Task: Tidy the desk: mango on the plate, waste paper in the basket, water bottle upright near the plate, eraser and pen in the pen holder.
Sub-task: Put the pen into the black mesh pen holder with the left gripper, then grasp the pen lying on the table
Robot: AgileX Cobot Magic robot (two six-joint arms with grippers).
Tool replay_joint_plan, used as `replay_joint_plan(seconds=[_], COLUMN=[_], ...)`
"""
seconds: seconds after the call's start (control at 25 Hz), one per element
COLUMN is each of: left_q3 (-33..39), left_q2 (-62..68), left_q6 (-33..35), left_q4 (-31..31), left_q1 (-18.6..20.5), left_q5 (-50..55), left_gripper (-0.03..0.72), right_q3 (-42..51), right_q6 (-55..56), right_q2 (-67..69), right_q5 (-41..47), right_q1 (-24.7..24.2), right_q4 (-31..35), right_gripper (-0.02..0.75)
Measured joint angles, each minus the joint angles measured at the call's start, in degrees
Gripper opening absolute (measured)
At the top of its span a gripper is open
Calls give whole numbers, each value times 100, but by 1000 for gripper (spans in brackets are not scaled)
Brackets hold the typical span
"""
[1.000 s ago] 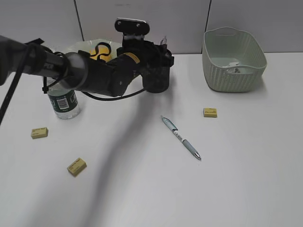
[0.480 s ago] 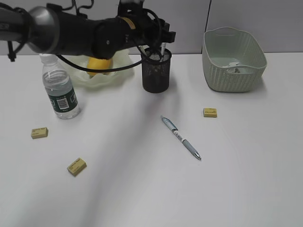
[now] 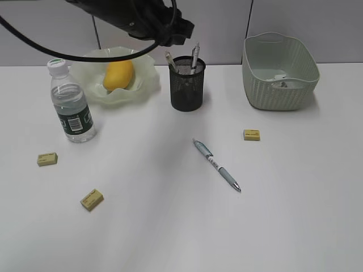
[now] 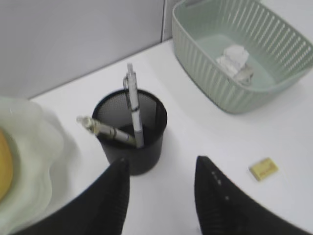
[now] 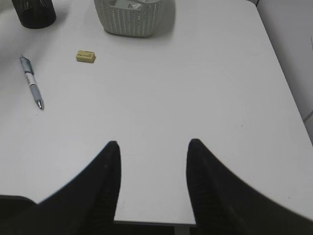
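Left gripper [image 4: 159,169] fingers apart, empty, above holder [image 4: 131,131] with two pens. Right gripper [image 5: 151,147] fingers apart, empty. Mango [image 3: 118,74] in plate [image 3: 144,85], upper left. Pen [image 3: 216,165] on tabletop [image 3: 181,226], centre.

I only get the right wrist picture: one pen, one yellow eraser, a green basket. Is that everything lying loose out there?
Observer: No. A far-left eraser and a front-left eraser lie loose too, near the water bottle.
Operator: Is that bottle standing or tipped over?
Observer: Standing upright, cap on, beside the plate.
Operator: And the black thing cut off at my top corner?
Observer: That is the pen holder. It holds an upright pen and a leaning pen.
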Motion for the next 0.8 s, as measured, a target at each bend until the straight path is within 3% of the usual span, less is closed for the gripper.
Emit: replay_joint_plan(seconds=[0.52, 0.64, 0.8], left_q3=[-497, -531, -531], left_q2=[-822, -903, -1163], left_q6=[6, 6, 6], left_q4=[-2, 45, 110], left_q1=[0, 81, 516], left_q5=[4591, 5067, 5153], left_gripper=[340, 340, 340], right_q3=[0, 0, 0], right_q6=[0, 0, 0], right_q2=[0, 0, 0], right_q5=[0, 0, 0], right_q1=[0, 0, 0], right_q4=[0, 0, 0], right_gripper=[362, 362, 361])
